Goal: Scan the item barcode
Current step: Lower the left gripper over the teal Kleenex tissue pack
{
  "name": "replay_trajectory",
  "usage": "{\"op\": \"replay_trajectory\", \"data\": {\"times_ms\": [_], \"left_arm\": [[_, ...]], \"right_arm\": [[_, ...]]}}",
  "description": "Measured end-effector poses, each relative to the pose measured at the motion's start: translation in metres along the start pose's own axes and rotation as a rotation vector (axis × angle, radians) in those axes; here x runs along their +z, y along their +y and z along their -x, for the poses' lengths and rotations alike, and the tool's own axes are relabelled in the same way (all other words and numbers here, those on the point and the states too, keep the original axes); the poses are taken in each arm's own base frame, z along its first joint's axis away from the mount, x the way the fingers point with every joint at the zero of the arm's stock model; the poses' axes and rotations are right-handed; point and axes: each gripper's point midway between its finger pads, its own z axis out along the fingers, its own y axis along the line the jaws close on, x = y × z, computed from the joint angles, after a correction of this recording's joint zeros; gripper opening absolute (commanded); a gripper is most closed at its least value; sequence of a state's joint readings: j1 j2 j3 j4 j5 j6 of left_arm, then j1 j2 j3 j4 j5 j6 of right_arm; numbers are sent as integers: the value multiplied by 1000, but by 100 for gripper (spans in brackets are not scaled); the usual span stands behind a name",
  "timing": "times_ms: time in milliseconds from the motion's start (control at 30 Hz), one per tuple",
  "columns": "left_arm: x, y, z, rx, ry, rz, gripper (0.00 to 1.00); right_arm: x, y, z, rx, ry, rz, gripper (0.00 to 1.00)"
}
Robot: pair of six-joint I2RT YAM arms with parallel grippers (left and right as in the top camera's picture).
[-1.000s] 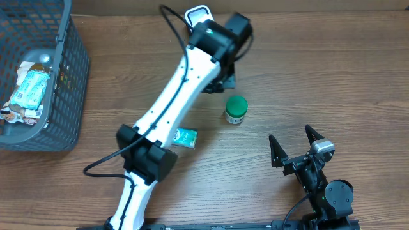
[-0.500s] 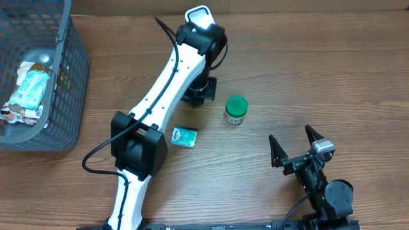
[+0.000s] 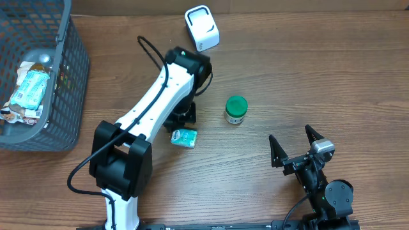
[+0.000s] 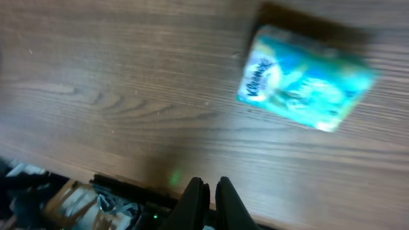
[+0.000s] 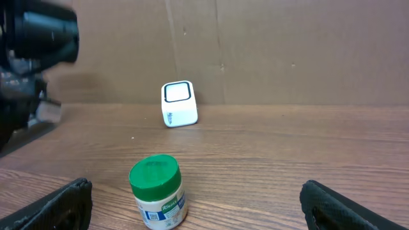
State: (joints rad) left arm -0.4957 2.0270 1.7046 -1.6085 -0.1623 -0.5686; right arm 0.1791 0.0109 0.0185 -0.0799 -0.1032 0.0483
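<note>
Progress: looks like nothing is scanned yet; pick up and scan are both left | Item: small teal soft tissue pack (image 3: 185,137) lies flat on the table, well apart from the white box scanner (image 3: 202,27) at the far side | Left gripper (image 4: 209,185): pinched closed, holding nothing, still well above the table near the pack, not touching | Right gripper (image 3: 289,133): spread wide, holding nothing, near right.

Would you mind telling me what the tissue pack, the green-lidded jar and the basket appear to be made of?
Tissue pack: likely thin plastic film, slightly glossy, printed wrapper. Green-lidded jar: smooth plastic-looking lid; body hidden under printed label, unclear. Basket: probably moulded plastic, matte grey lattice walls.
</note>
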Motion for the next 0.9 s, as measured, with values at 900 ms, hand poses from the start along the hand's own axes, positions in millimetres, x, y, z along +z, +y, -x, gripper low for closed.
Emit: {"op": "replay_trajectory", "data": {"times_ms": [900], "left_arm": [[83, -45, 31, -63, -105, -144, 4]], "right_arm": [[0, 0, 0, 0, 0, 0, 100]]}}
